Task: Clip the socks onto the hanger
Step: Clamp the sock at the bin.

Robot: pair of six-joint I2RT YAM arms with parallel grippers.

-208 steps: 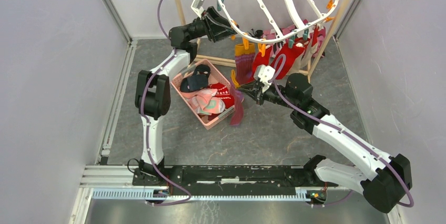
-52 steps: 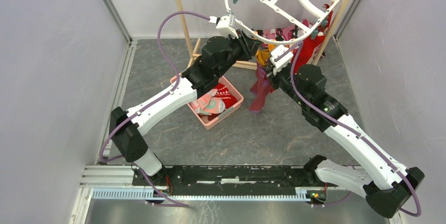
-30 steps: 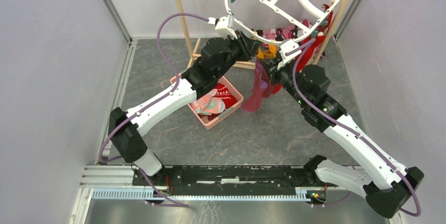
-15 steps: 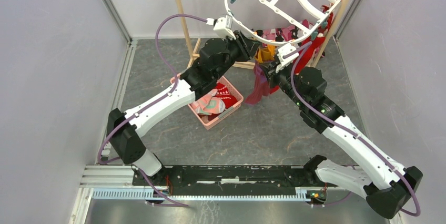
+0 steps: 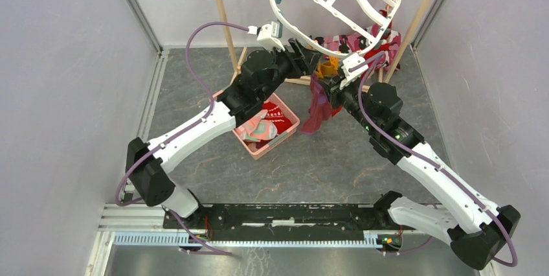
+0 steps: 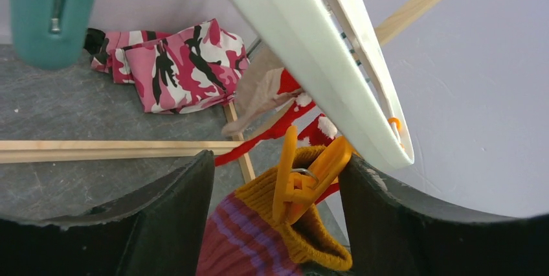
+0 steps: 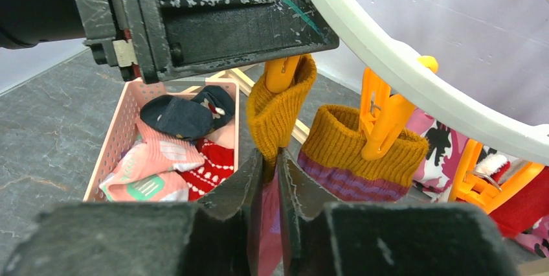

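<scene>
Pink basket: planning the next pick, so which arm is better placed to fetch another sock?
Probably left: left gripper is open, its arm lies over the basket; the right gripper pinches the pegged sock.

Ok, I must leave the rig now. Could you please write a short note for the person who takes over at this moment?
Left hand: open, straddling the orange peg without pressing it.
Right hand: closed on the striped sock, on the lower part of its mustard cuff.
Things: that sock hangs from the peg on the white hanger; its twin is pegged beside it. More socks lie in the pink basket.
Done: this sock looks clipped.
Left: let go with the right hand, check that the peg holds, then fetch the next sock from the basket.
</scene>
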